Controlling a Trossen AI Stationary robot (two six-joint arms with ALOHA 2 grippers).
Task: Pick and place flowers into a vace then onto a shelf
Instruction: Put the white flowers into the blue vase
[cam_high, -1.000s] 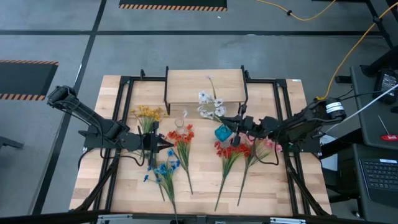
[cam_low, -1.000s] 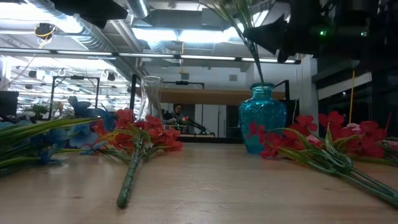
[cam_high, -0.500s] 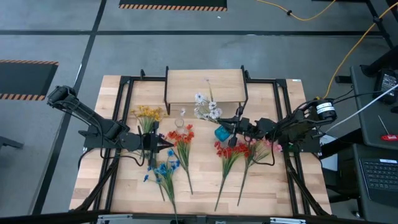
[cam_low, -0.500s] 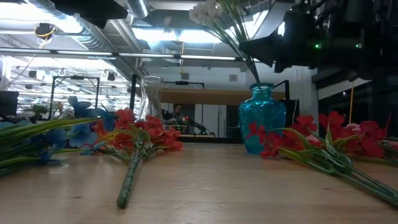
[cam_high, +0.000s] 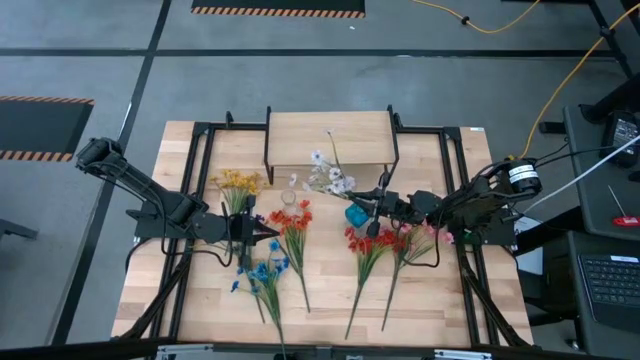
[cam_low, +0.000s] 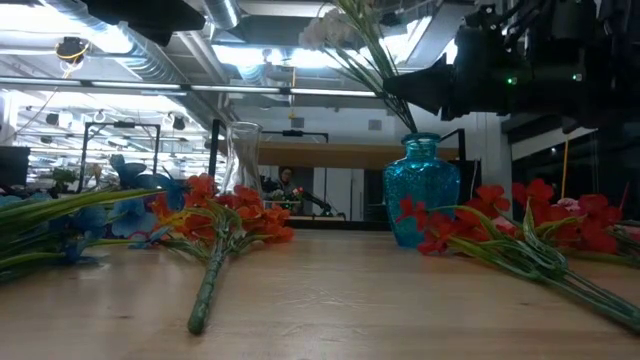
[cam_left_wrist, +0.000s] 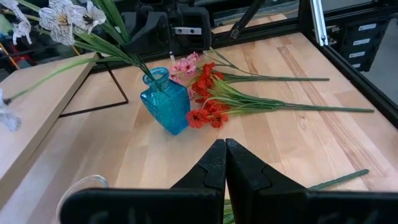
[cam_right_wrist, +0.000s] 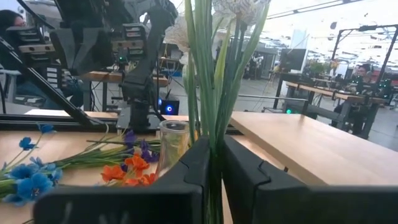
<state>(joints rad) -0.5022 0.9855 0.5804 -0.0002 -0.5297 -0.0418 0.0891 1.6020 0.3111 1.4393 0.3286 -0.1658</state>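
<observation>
From above, the right hand (cam_high: 375, 203) grips the white flowers (cam_high: 328, 178) low on their stems, their ends in the neck of the blue vase (cam_high: 356, 213), which stands on the bench (cam_high: 330, 300) in front of the shelf (cam_high: 328, 135). The left hand (cam_high: 268, 236) waits among the flowers lying flat, by the orange spray (cam_high: 293, 217) and blue spray (cam_high: 262, 273), near a clear glass vase (cam_high: 289, 198).

At bench height, the blue vase (cam_low: 420, 190) looks like thick textured glass with a narrow neck: heavy enough to stand, yet probably easy to tip if the stems lever against the rim. The white flowers (cam_low: 345, 30) lean away from the right hand (cam_low: 405, 85).

In the left wrist view, the left hand (cam_left_wrist: 224, 163) is closed on nothing. The red spray (cam_left_wrist: 208, 109) lies touching the base of the blue vase (cam_left_wrist: 165, 102); its thin stems fan out stiffly, likely wire-cored plastic.

In the right wrist view, the right hand (cam_right_wrist: 216, 162) is clamped around a bundle of slim green stems (cam_right_wrist: 208, 74). They seem light and springy, blossoms soft fabric; the bare lower stem is the best hold, petals would crush or slip.
</observation>
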